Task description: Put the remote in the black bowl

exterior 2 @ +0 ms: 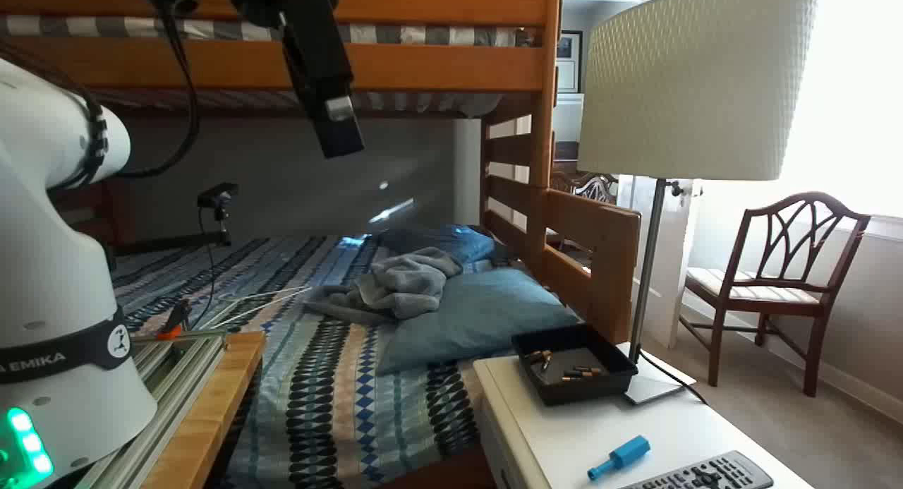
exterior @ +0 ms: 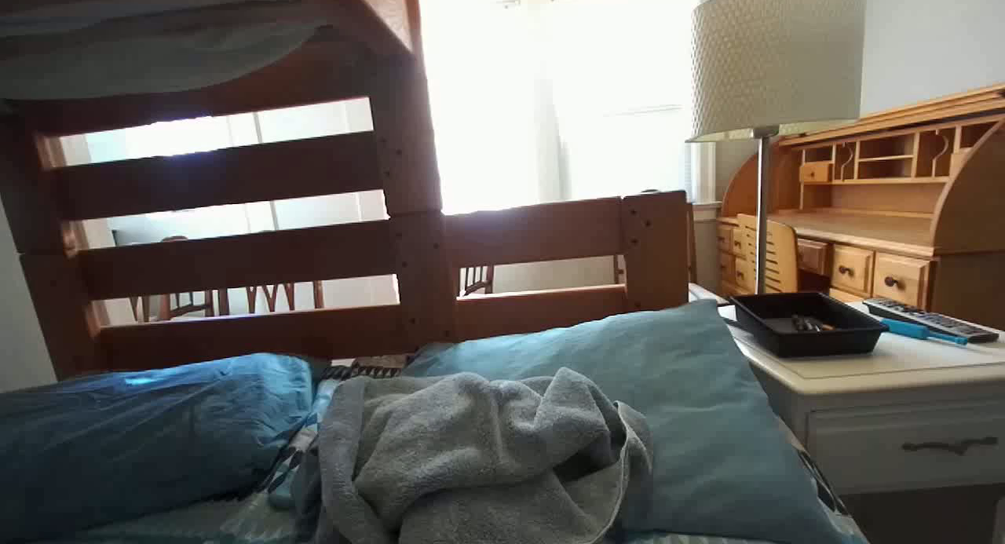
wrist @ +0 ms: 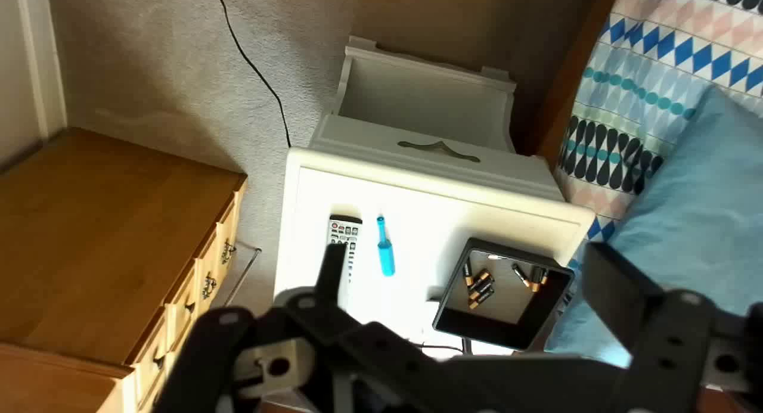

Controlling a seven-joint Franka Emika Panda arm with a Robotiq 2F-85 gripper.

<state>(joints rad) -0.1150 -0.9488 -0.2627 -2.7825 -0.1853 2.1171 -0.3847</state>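
The remote point(wrist: 343, 231) is grey with many buttons and lies on the white nightstand, partly covered by a gripper finger in the wrist view. It shows in both exterior views point(exterior: 930, 319) point(exterior 2: 705, 475), cut off by the lower edge in one of them. The black bowl point(wrist: 495, 326), a shallow tray-like dish with several batteries inside, stands on the same nightstand; both exterior views show it too point(exterior: 832, 341) point(exterior 2: 578, 390). My gripper point(wrist: 465, 246) is open and empty, high above the nightstand. In an exterior view the gripper point(exterior 2: 342, 140) hangs over the bed side.
A blue tool point(wrist: 385, 255) lies between remote and bowl. A tall lamp point(exterior 2: 649, 263) rises behind the bowl. A pillow point(exterior 2: 473, 320) and grey towel point(exterior 2: 402, 284) lie on the bed beside the nightstand point(wrist: 429, 192). A wooden desk point(wrist: 119, 240) stands on the far side.
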